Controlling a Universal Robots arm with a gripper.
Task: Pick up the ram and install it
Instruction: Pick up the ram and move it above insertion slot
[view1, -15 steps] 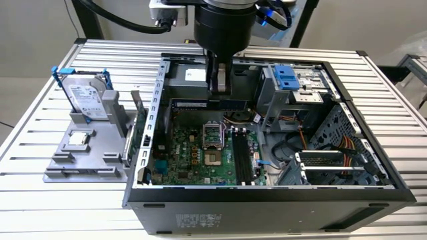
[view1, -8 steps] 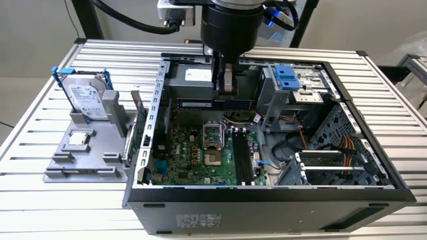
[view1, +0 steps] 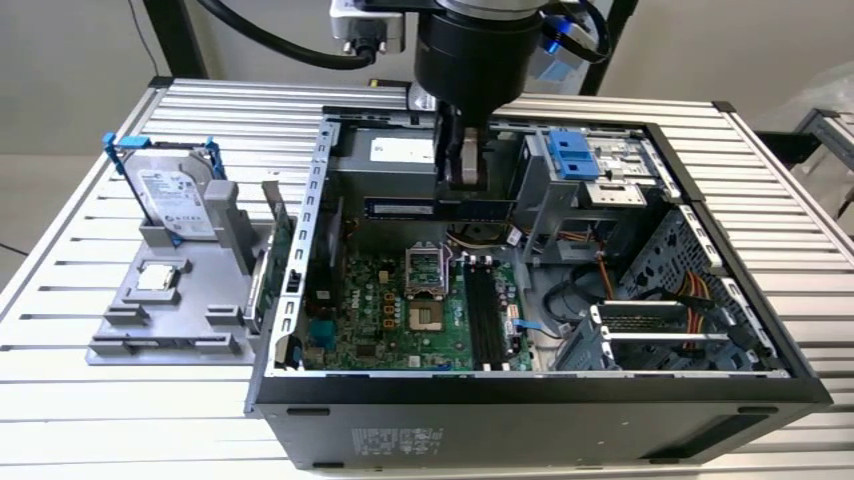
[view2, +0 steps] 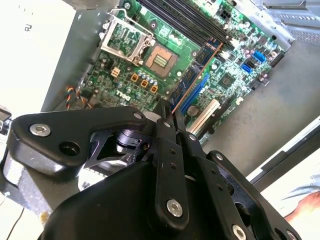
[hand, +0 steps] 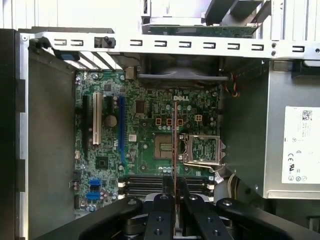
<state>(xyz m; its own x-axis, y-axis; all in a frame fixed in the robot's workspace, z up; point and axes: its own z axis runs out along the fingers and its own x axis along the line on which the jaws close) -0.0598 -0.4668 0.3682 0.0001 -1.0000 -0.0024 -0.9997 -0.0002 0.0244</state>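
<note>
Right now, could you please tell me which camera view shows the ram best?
The exterior view: the ram shows its long flat side there, clamped in the gripper above the motherboard. The first wrist view shows the ram edge-on as a thin line; the second wrist view shows it as a narrow slanted strip.

Robotics lab bench: slotted aluminium table (view1: 134, 400), open computer case (view1: 534, 425), grey parts fixture (view1: 167, 305) alongside.

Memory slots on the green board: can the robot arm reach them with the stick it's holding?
Probably yes. The case is open, the memory slots lie bare, and the ram in the fingers hangs above the motherboard with nothing seeming to block it.
</note>
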